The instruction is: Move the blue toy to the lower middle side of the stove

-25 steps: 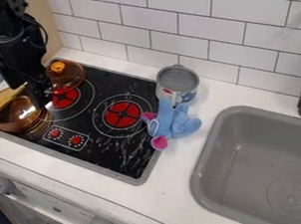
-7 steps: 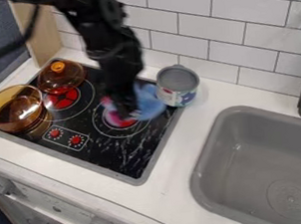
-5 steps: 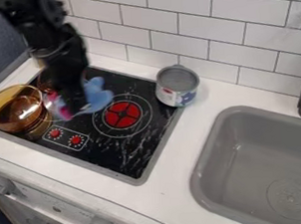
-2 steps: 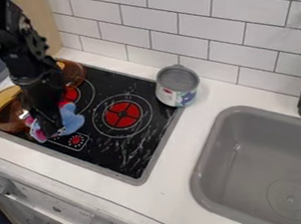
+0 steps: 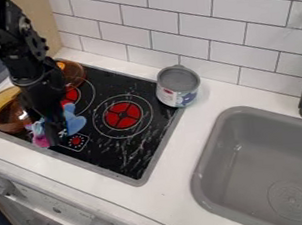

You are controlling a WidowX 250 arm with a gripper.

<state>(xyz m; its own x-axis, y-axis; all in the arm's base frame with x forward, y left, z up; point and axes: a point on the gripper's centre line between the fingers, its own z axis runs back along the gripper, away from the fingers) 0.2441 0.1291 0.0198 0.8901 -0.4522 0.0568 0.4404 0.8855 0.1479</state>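
Note:
The black gripper hangs over the lower left part of the stove, by the printed control knobs. The blue toy, with pink parts, is at the gripper's tip and shows on both sides of it. My gripper appears shut on the toy and hides its middle. One knob mark is covered by toy and gripper. Whether the toy touches the stove top, I cannot tell.
An amber pot stands left of the gripper, very near the toy. Behind the arm sits an amber lid. A grey can-like pot is at the stove's right back corner. The grey sink lies right.
The toy was beside the stove's right edge and is now at its lower left, carried leftward with the gripper. Since the last earlier frame, gripper and toy have shifted only slightly.

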